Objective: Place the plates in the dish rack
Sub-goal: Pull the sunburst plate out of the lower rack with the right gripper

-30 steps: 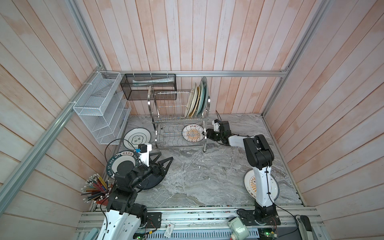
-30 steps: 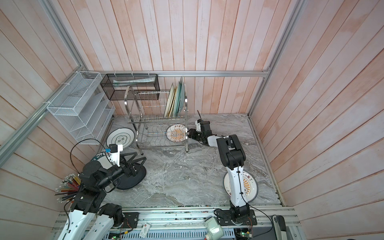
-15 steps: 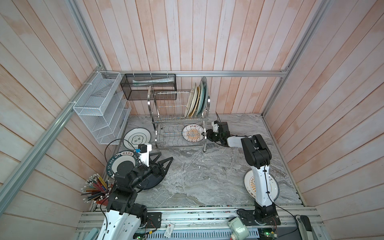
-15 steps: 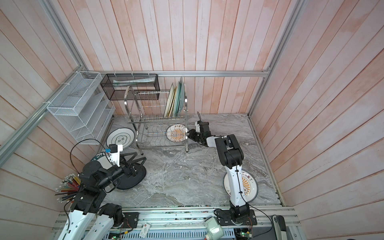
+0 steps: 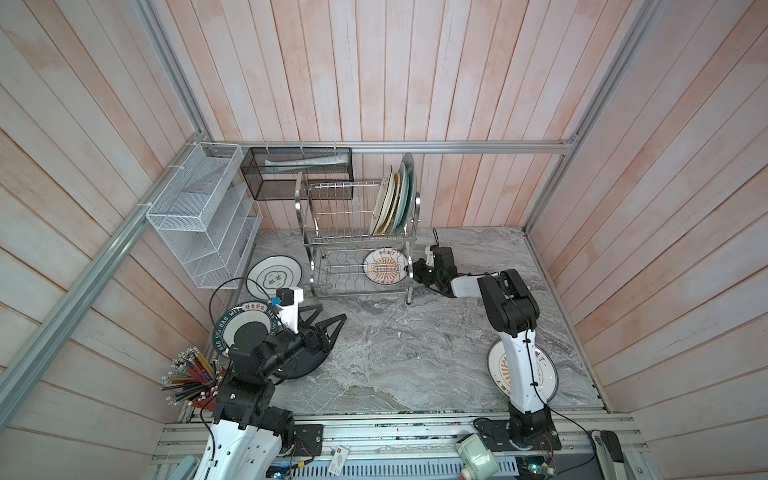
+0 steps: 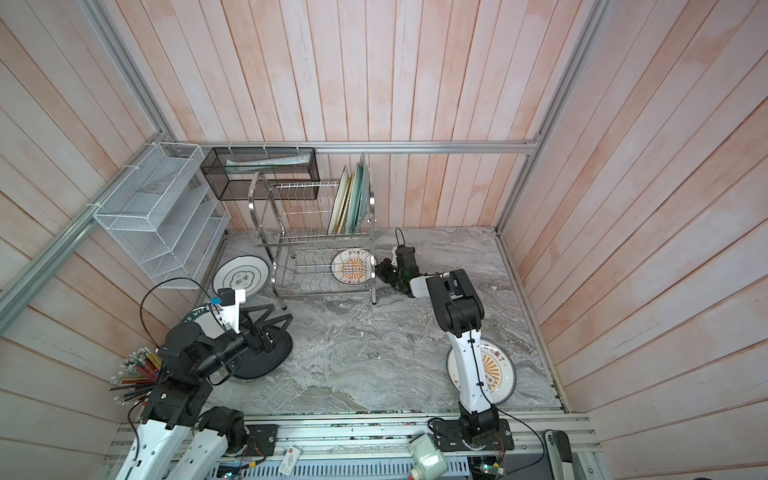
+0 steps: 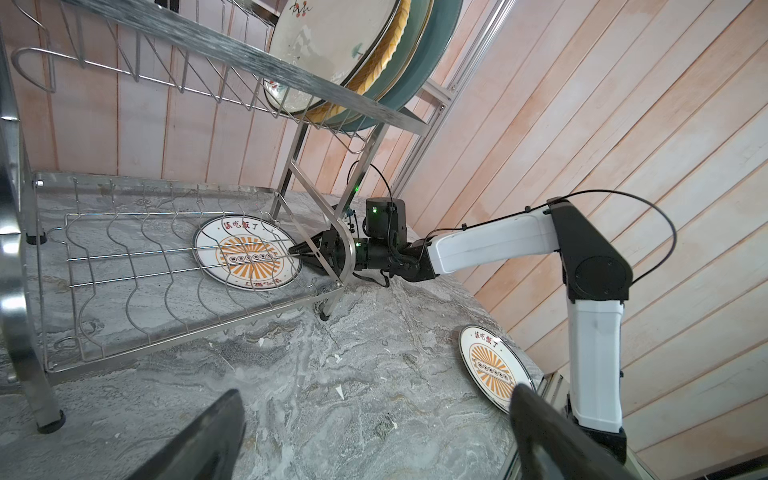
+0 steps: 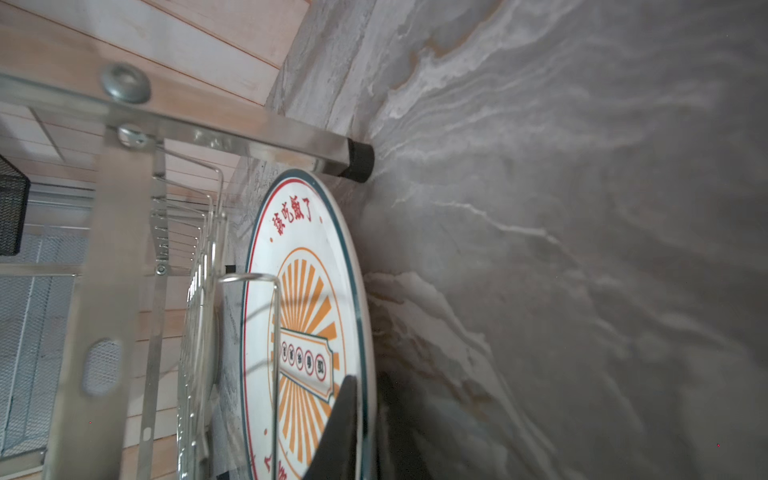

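An orange-sunburst plate (image 5: pixel 384 266) (image 6: pixel 352 267) (image 7: pixel 247 257) (image 8: pixel 299 291) lies flat on the marble under the lower tier of the dish rack (image 5: pixel 353 241) (image 7: pixel 291 75). My right gripper (image 5: pixel 415 270) (image 6: pixel 379 270) (image 7: pixel 295 255) (image 8: pixel 365 432) reaches through the rack's end arch and is shut on this plate's rim. Several plates (image 5: pixel 395 199) stand upright in the top tier. My left gripper (image 5: pixel 328 318) (image 6: pixel 279 313) (image 7: pixel 374 449) hangs open and empty over a black plate (image 5: pixel 307 361). Lying loose are a lettered plate (image 5: pixel 241 316), a green-ringed plate (image 5: pixel 272 272) and another sunburst plate (image 5: pixel 544 370).
A white mesh organiser (image 5: pixel 199 216) and a black mesh basket (image 5: pixel 297 170) hang on the back-left walls. A bundle of pencils (image 5: pixel 191 374) sits at the front left. Wooden walls close in three sides. The right arm's upper link passes over the second sunburst plate.
My right gripper has closed from half open onto the sunburst plate's rim and has edged closer to the rack. The left arm has not moved.
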Robot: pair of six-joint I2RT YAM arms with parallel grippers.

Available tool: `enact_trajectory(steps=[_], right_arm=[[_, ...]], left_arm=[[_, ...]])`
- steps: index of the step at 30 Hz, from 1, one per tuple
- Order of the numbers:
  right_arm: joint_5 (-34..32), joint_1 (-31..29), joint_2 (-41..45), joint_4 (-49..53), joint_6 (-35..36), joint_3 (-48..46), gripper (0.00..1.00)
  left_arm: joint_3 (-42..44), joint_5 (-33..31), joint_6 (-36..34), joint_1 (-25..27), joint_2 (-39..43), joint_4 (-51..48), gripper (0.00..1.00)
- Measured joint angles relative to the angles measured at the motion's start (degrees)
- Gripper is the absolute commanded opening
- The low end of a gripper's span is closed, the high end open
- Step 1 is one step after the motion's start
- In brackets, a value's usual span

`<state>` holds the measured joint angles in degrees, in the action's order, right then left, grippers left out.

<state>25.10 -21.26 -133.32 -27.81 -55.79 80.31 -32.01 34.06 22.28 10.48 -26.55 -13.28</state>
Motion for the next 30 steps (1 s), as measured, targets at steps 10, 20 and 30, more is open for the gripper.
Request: enact_trajectory(steps=[10,20,30], right_arm=[[-2.1,2.1,7.9,-3.3,0.5,-11.9,0.00],[-3.5,14.9,27.0,-0.7,3.5,-33.0,0.00],[-8.7,16.9,55.0,13.7,5.1,-40.9,0.00]], left_arm=[[0.0,-0.3,0.0,0.0,0.0,0.0,1.00],[0.1,-1.3,0.3,0.0,0.5,0.0,1.00],[2.6,-1.7,1.3,0.1,1.3,1.4,1.00]])
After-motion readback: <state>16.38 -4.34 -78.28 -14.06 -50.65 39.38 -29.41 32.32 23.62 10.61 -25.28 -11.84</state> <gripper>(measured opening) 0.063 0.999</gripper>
